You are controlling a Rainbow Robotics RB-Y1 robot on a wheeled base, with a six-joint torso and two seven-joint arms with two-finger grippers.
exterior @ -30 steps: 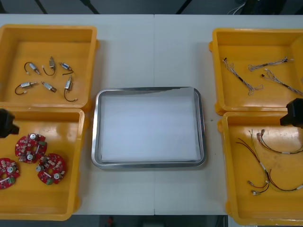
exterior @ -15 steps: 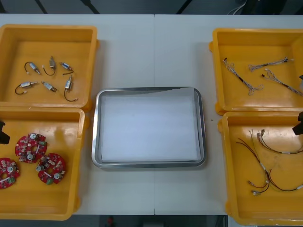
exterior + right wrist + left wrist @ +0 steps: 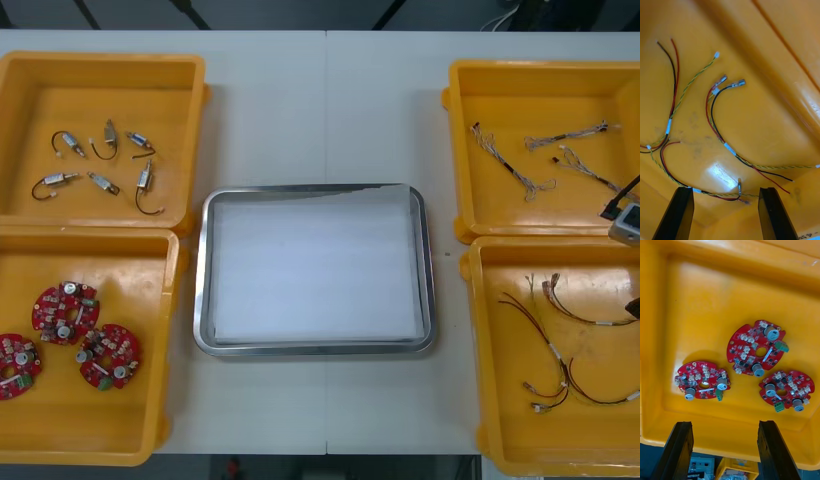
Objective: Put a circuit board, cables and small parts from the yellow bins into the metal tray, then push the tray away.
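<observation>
Heads up on what could bite you here. Your left gripper hangs wide open with nothing in it over the circuit boards in the near-left bin, at the near left corner of the surface. Two of the boards lie just beside each other, so a sloppy close could catch a neighbour's edge or shove them around. They also lie flat on the bin floor, so I'd guess the gripper could skid off rather than bite.

Your right gripper is spread open and empty too, above the red and black cables in the near-right bin at the near right corner. Those cables cross one another, so lifting one will probably drag a second along.

The metal tray sits in the middle of the surface with nothing in it yet. Push it off-centre later and it may skew toward a bin.

Count:
- four bins and one tray
- three boards
- six small metal parts in the far-left bin
- three twisted blue and white cables in the far-right bin
- what looks like three red and black ones, though the tangle makes that a guess
</observation>
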